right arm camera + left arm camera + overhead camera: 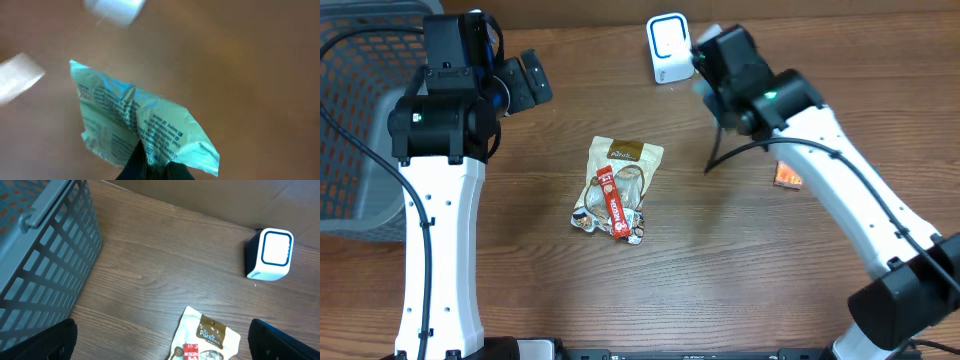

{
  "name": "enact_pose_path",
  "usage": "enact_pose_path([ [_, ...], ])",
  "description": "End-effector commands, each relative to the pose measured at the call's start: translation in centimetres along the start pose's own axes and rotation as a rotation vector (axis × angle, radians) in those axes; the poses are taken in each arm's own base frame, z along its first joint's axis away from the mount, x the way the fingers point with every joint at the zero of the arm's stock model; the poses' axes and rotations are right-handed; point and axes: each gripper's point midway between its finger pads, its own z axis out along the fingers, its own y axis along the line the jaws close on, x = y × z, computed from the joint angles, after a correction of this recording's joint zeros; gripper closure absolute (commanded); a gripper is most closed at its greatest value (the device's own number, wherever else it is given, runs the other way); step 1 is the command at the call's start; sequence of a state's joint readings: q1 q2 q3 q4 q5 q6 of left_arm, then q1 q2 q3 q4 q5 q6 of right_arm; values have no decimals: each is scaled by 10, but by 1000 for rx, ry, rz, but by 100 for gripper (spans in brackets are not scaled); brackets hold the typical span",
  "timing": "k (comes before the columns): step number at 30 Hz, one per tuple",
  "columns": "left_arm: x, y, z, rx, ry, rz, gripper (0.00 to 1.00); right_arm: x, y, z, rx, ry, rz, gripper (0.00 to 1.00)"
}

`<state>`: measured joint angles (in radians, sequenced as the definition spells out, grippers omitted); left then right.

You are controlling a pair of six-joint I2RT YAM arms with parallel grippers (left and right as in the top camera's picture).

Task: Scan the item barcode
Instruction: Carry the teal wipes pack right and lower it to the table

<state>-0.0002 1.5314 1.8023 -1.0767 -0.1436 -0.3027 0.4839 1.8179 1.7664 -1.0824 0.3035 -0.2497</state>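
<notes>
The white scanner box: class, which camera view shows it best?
The left wrist view: the white scanner box is sharp, its blue-rimmed window facing the camera. Overhead shows it small, from above. The right wrist view gives only a blurred piece at the top edge, above the green packet.

Overhead view was bright, evenly lit, sharp; only soft, faint shadows fell on bench [740, 270]. Left wrist view was crisp too, scanner [270, 255] face glowing white, nearly blown out. Right wrist view was warm-tinted, background smeared and out of focus; teal packet [140, 125] sharper, sheen on creases, print partly legible.
</notes>
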Motion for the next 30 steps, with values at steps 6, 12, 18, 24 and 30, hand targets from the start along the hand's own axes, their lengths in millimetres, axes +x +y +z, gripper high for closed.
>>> enact_pose_path([
  [6, -7, -1, -10, 9, -32, 14, 0, 84, 26, 22, -345, 255, 108, 96],
  [12, -7, 0, -10, 8, -32, 14, 0, 106, 15, 61, -325, 246, 136, 96],
  [18, -7, 0, -10, 8, -32, 14, 0, 120, 20, 93, -314, 206, 109, 94],
  [24, -7, 0, -10, 8, -32, 14, 0, 129, 26, 104, -310, 204, 139, 96],
  [30, -7, 0, -10, 8, -32, 14, 1, 130, 27, 103, -252, 292, 676, 96],
])
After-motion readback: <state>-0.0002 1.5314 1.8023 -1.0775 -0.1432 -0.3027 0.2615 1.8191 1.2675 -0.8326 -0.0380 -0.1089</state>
